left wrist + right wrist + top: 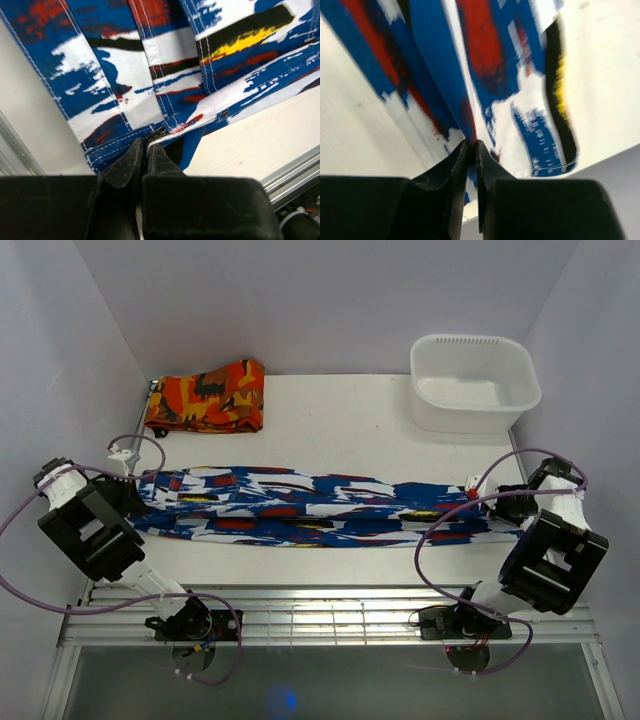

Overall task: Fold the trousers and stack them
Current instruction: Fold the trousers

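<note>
Tabletop (340,410), white: the trousers (320,508) are stretched across its middle in a long narrow band, from left edge to right edge. White tub (475,380): set at the far right corner. Orange-red-and-black folded cloth (207,395): laid at the far left corner. Left claw (146,145): clamped on the stitched hem at the trousers' left end. Right claw (471,145): pinched on a fold at their right end.

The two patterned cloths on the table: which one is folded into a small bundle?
The orange-red-and-black cloth at the far left. The blue-and-white printed trousers are not bundled: they lie stretched out at full length.
</note>
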Action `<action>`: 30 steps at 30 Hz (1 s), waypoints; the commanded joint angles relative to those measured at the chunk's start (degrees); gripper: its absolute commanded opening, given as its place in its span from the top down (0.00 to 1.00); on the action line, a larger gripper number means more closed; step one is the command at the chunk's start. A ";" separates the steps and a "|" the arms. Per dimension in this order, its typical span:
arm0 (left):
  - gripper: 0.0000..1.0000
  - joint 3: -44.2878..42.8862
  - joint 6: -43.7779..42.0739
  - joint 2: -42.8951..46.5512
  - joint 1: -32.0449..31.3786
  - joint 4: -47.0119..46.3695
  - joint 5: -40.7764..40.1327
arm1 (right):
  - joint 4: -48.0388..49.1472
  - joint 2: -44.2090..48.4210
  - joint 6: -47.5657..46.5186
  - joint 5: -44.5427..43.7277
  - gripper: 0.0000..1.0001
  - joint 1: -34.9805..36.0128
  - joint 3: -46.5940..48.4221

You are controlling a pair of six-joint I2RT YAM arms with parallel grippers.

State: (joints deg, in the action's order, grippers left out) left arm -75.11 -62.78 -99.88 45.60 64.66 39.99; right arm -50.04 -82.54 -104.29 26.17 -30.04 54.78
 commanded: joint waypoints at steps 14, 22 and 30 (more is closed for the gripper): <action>0.02 -9.27 -12.64 4.68 3.98 11.19 10.81 | -11.47 -7.97 13.04 2.73 0.18 -3.62 24.62; 0.02 11.00 10.29 13.74 -13.67 -16.47 1.43 | -7.97 -15.45 36.33 3.19 0.35 0.68 29.50; 0.17 15.52 22.26 3.47 -16.86 -22.91 -10.01 | -3.04 -20.12 49.00 -5.85 0.50 2.27 26.70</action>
State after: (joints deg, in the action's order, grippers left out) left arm -60.66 -46.41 -94.00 28.40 46.39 35.51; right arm -53.65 -103.48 -62.61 23.99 -27.51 82.81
